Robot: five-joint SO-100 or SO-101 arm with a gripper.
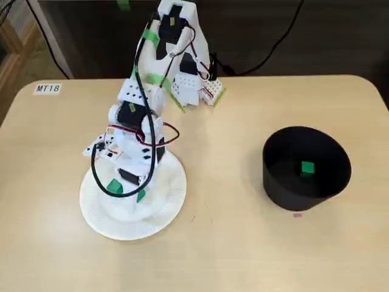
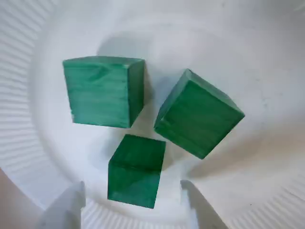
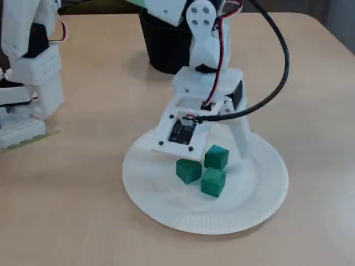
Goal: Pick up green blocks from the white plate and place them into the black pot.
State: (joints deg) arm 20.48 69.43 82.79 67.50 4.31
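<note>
- As gripper (image 2: pixel 131 215) hangs over plate (image 2: pixel 267 57), fingers spread wide, empty.
- Nearest block (image 2: pixel 137 169) sits between them, just ahead; two others (image 2: pixel 102 90) (image 2: pixel 198 112) lie beyond, near it.

Soft, even room light falls on the counter (image 1: pixel 243 243) in both fixed views, with only faint shadows. The pot (image 1: pixel 279 188) is dark inside. In the wrist view the blocks (image 2: pixel 102 90) are sharp (their grain shows), casting soft grey shadows on the bright plate (image 2: pixel 267 57); the tool (image 2: pixel 133 214), nearest the lens, is blurred.
</note>
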